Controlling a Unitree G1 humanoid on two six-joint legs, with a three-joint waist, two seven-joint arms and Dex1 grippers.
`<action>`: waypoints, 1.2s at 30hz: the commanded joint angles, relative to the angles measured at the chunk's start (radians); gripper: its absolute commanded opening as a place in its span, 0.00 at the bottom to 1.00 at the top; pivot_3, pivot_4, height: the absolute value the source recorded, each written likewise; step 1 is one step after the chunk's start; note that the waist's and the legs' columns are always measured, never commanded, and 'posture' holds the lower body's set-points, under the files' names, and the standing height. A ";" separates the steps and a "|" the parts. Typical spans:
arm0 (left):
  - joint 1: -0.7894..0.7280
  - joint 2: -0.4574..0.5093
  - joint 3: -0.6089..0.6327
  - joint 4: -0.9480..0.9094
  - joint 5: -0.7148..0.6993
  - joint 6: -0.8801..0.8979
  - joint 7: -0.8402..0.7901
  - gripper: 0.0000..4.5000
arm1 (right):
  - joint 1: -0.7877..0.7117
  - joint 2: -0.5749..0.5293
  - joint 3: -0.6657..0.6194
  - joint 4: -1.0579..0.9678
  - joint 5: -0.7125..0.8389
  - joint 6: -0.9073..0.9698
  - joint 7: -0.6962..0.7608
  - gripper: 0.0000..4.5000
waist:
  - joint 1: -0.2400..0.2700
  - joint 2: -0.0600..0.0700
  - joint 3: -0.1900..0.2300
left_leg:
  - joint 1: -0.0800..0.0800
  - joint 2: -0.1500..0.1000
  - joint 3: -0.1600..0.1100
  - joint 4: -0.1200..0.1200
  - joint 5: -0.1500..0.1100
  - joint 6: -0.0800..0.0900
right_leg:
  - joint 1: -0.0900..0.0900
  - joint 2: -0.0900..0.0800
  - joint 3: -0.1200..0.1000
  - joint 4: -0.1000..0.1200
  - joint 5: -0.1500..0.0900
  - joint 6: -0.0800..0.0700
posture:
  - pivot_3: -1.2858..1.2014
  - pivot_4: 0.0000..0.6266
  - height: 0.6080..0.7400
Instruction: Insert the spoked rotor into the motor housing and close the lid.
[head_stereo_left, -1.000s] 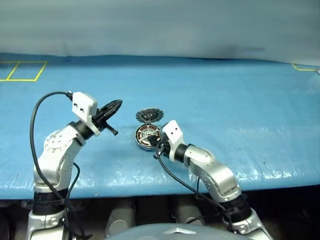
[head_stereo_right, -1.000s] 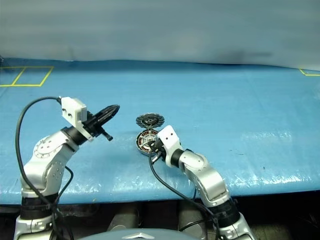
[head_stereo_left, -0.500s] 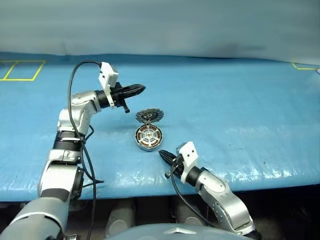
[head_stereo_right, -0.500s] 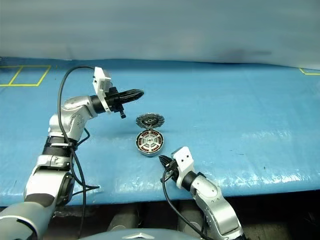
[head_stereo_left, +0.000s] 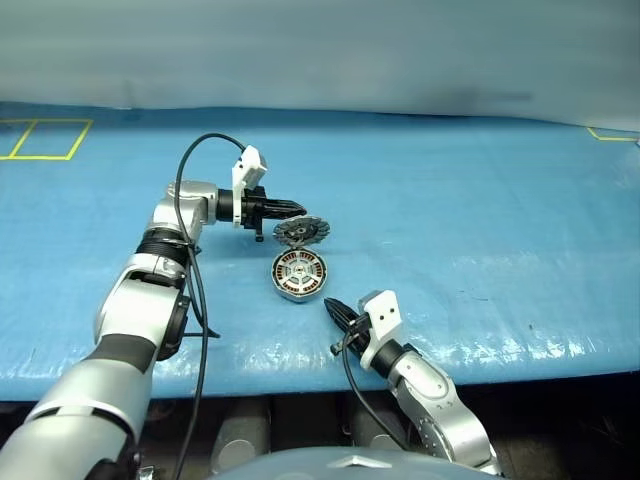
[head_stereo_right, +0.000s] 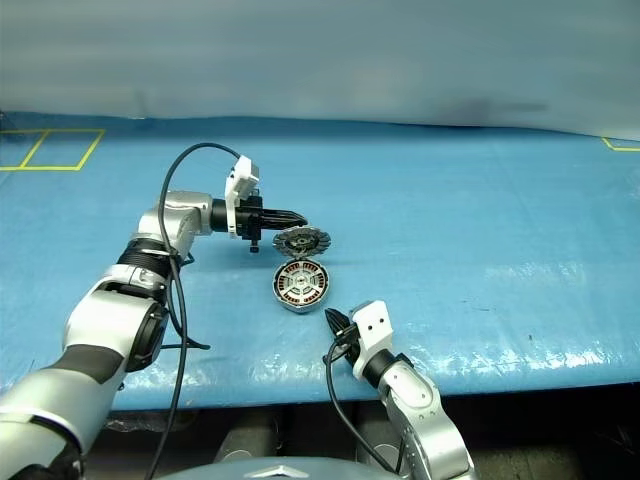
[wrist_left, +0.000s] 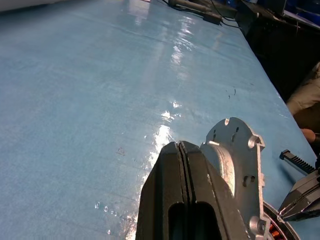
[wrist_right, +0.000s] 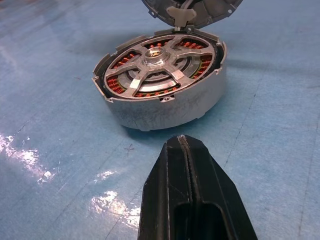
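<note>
The left gripper (head_stereo_left: 298, 210) is closed, its two black fingers (wrist_left: 181, 170) pressed flat together with nothing between them. It lies nearly level over the blue table cover (head_stereo_left: 480, 200), its tips at the outer, plain face of the lid (wrist_left: 235, 160). Whether tip and lid actually touch cannot be told; they are at least just beside each other.

The lid (head_stereo_left: 301, 231) stands open, tilted up on its hinge, its finned inner face turned toward the housing.

The motor housing (head_stereo_left: 298, 275) sits on the table just past the lid from the left gripper's tips, on the side nearer the robot. The spoked rotor (wrist_right: 159, 64) lies seated inside it, level with the rim, copper windings visible between its spokes.

The right gripper (head_stereo_left: 338, 312) is likewise closed, fingers (wrist_right: 187, 165) together and empty. It points toward the housing from the near side, with a clear gap of table between its tips and the housing wall. It touches nothing.
</note>
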 joint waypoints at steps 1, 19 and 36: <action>-0.057 -0.019 0.006 0.054 0.038 -0.072 0.007 0.00 | 0.007 0.011 0.009 -0.007 -0.003 -0.033 -0.005 0.00 | 0.000 0.000 0.000 | 0.000 0.000 0.000 0.000 0.000 0.000 | 0.000 0.000 0.000 0.000 0.000 0.000 | 0.52 0.24 1.00; 0.053 -0.016 -0.102 -0.035 0.116 -0.086 -0.223 0.00 | 0.008 0.014 -0.003 -0.065 -0.004 0.024 -0.053 0.00 | -0.001 0.000 0.000 | 0.000 0.000 0.000 0.001 0.000 0.000 | 0.001 0.000 0.000 0.001 0.000 0.000 | 0.52 0.24 1.00; 0.204 0.069 -0.117 -0.301 0.117 -0.046 -0.205 0.00 | -0.029 -0.022 -0.138 -0.235 0.055 0.197 -0.106 0.00 | -0.001 0.001 -0.001 | 0.002 0.000 -0.001 0.003 0.000 0.000 | 0.002 0.000 0.000 0.002 0.000 0.000 | 0.52 0.24 1.00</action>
